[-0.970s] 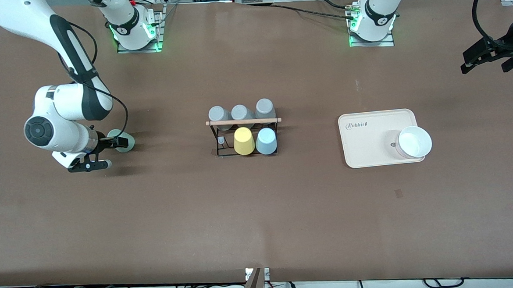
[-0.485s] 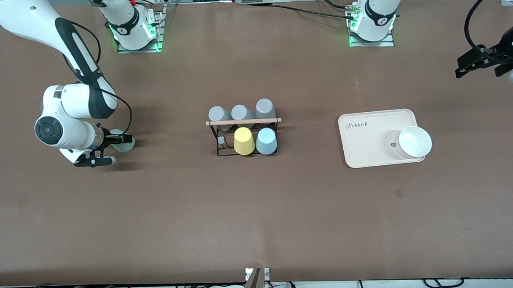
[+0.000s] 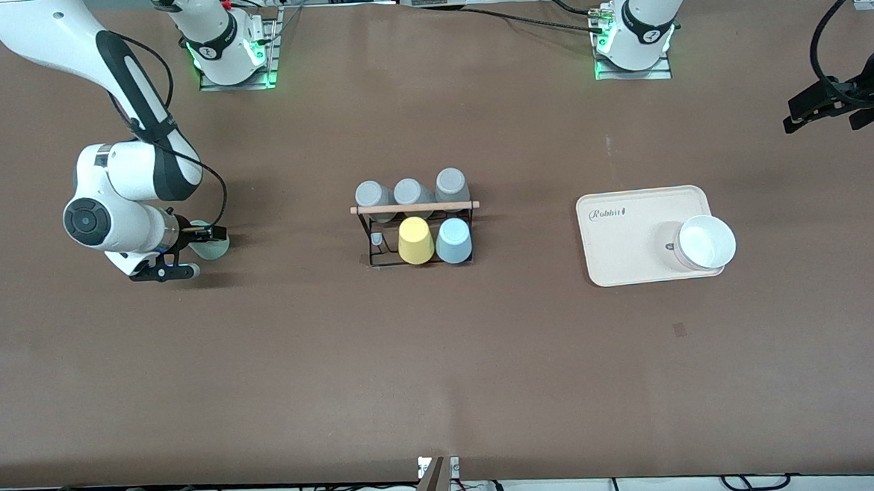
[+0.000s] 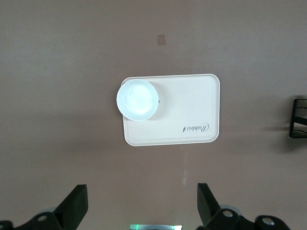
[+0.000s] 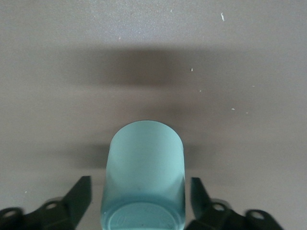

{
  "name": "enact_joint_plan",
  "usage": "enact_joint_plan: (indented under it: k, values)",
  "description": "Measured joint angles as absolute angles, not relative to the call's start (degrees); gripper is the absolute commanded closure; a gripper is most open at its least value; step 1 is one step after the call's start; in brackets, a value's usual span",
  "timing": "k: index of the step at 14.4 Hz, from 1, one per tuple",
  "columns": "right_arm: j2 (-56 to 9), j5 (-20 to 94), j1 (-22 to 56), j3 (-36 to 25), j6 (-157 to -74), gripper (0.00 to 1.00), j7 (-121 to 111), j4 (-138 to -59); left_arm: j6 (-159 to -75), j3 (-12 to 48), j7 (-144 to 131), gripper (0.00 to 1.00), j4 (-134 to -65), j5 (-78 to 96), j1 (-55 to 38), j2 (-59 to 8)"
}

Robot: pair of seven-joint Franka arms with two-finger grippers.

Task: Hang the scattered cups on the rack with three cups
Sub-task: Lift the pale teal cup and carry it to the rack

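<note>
The pale mint green cup (image 3: 213, 247) (image 5: 144, 163) stands upside down on the table toward the right arm's end, its base facing the wrist. My right gripper (image 3: 189, 252) (image 5: 139, 199) is low around it. A finger stands on each side of the cup with a thin gap, so the gripper is open. The black wire rack (image 3: 414, 207) stands mid-table. On it hang a light blue cup (image 3: 453, 242), a yellow cup (image 3: 415, 241) and three grey cups (image 3: 412, 193). My left gripper (image 3: 830, 114) (image 4: 141, 203) hangs open and empty, high over the left arm's end of the table.
A cream tray (image 3: 624, 243) (image 4: 187, 110) lies between the rack and the left arm's end of the table. A white cup (image 3: 707, 242) (image 4: 137, 99) sits on the tray's corner nearest the front camera. Cables run along the table's near edge.
My right gripper has settled closer around the mint green cup and its fingers have drawn inward. My left gripper has shifted slightly at the table's end.
</note>
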State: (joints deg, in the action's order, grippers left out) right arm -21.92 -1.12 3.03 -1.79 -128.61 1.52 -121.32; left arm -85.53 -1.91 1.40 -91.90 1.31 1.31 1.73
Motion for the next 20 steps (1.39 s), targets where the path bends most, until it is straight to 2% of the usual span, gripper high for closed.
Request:
enact_joint_plan:
  k: [3,5,9,12,20]
  values:
    - [-20.99,-1.12,3.19,-1.66,-127.75,0.76,1.52,-119.85,-85.53,-1.78,1.46,0.0,-91.86,1.36,1.3,1.73]
    - [-19.7,-1.12,3.3,-0.32,-123.12,0.77,1.52,-115.82,-85.52,-1.59,1.45,0.0,-91.79,1.36,1.28,1.73]
    - [-18.46,2.77,4.08,4.02,-111.33,0.79,2.42,-102.5,-85.32,-1.51,1.45,0.0,-91.55,1.36,1.28,1.73]
    - [-20.58,5.86,8.01,5.26,-104.61,0.79,9.17,-92.96,-85.19,-1.5,1.44,0.0,-91.55,1.36,1.28,1.73]
    - [-28.24,5.82,21.51,5.44,-102.33,0.79,30.81,-80.86,-85.14,-1.63,1.45,0.0,-91.53,1.36,1.36,1.73]
